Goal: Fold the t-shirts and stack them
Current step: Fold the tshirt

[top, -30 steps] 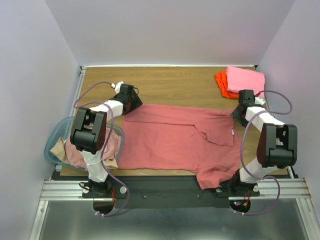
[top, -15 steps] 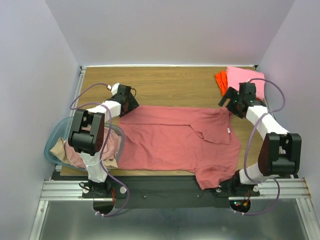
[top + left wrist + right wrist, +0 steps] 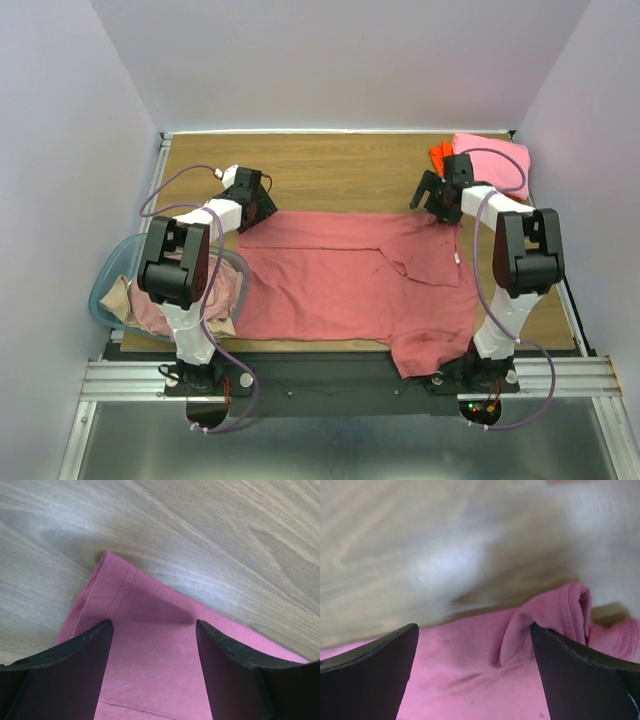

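A large dusty salmon-red t-shirt lies spread across the wooden table, its lower right part hanging over the near edge. My left gripper is open over the shirt's far left corner, both fingers over the cloth. My right gripper is open over the shirt's far right edge, where the fabric is bunched into a fold. A bright pink shirt lies folded on an orange one at the far right corner.
A translucent blue-green basket at the near left holds pale pink and beige shirts. Grey walls stand close to the table on three sides. Bare wood lies beyond the shirt.
My right gripper has swung from the table's right side towards the far left, to the shirt's far right edge. The shirt's right side has shifted and bunched. My left gripper has barely moved.
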